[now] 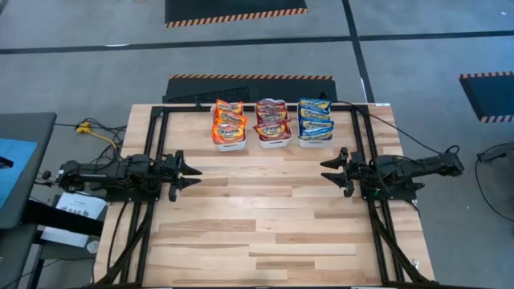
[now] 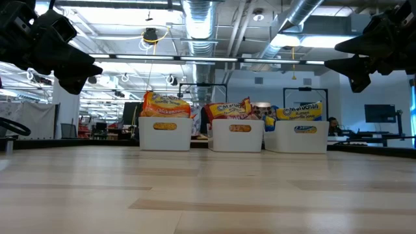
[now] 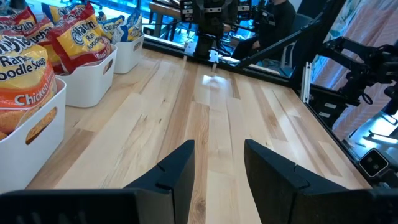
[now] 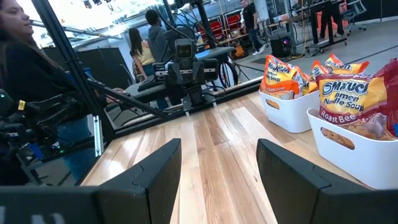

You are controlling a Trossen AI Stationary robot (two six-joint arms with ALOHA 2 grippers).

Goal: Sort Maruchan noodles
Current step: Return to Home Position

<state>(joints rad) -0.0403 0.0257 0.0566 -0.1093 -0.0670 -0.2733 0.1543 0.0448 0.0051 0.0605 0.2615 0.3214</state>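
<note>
High view: Maruchan noodles (image 1: 271, 120) sorted, arms parked.
They were grouped by colour in white bins (image 1: 228, 146) at the tabletop's far edge; left end effector (image 1: 194, 177) and right end effector (image 1: 326, 171) were held open, empty, near the side edges, sorting apparently done.

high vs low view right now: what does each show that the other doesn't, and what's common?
High only: the whole table outline, striped floor mats, the packs seen from above.
Low only: fronts of the bins with handle slots, ceiling ducts, the room behind.
Both: three white bins in a row holding orange packs, red packs and blue packs; left tool and right tool above the table, empty.
</note>
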